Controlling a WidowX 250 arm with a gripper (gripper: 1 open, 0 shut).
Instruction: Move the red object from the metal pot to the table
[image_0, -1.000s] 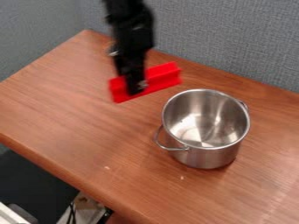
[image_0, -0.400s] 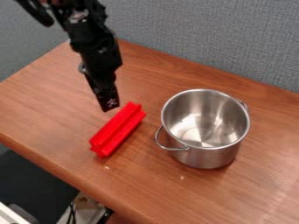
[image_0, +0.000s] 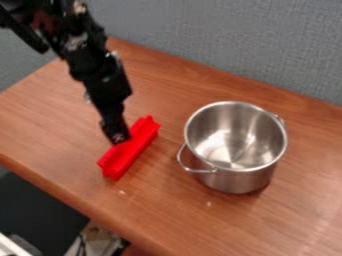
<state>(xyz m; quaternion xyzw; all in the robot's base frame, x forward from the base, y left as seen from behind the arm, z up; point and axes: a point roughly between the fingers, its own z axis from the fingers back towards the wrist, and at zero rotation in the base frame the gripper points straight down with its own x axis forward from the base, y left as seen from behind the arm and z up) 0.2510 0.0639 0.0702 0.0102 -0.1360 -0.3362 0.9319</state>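
Red object (image_0: 128, 146) lies flat on the table (image_0: 54, 110) just left of the empty pot (image_0: 235, 145), toward the front edge; my gripper (image_0: 115, 131) is at the middle of its left side, grip unclear; only withdrawal seems left.

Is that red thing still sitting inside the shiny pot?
No, the red object lies flat on the table, beside the metal pot, which looks empty.

bright red object (image_0: 127, 150), shiny silver metal pot (image_0: 235, 148), reddish-brown grained table (image_0: 54, 115), black claw (image_0: 115, 131)
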